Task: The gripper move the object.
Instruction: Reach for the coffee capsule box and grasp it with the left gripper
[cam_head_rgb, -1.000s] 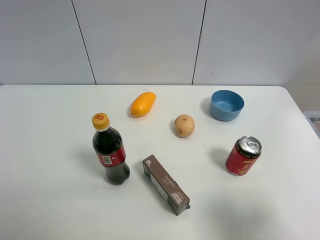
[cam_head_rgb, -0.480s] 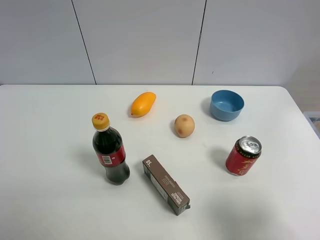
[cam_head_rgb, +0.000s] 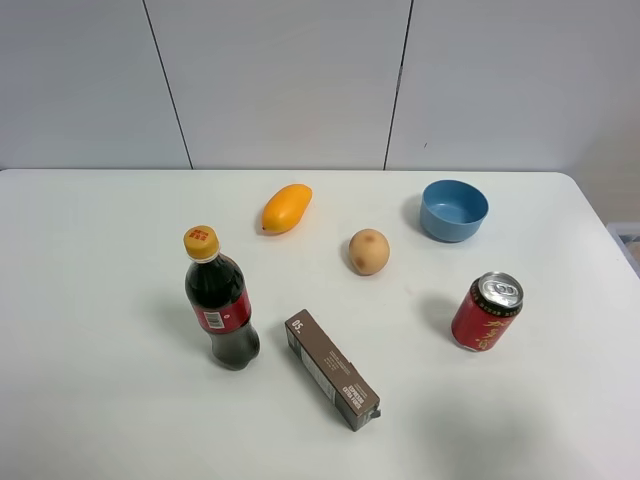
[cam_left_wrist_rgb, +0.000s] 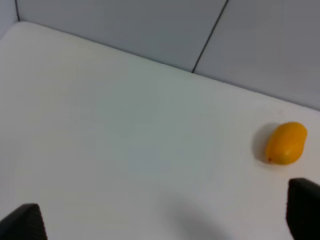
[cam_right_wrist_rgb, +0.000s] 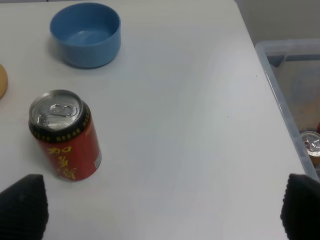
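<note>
The long dark-brown cardboard carton (cam_head_rgb: 332, 370) lies flat on the white table (cam_head_rgb: 100, 400) at five o'clock from the upright yellow-capped cola bottle (cam_head_rgb: 220, 300) (close by, not touching). The black two-fingered left gripper (cam_left_wrist_rgb: 161, 215) and right gripper (cam_right_wrist_rgb: 162, 206) both hang above the table, fingers spread wide, holding nothing.

Left jaws spread wide (just fingertips (cam_left_wrist_rgb: 304, 209) visible); right jaws likewise, fingertips (cam_right_wrist_rgb: 21, 206) far apart.

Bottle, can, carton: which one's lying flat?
The dark-brown carton, down on its long side between the other two. The cola bottle and the red can both stand upright.
</note>
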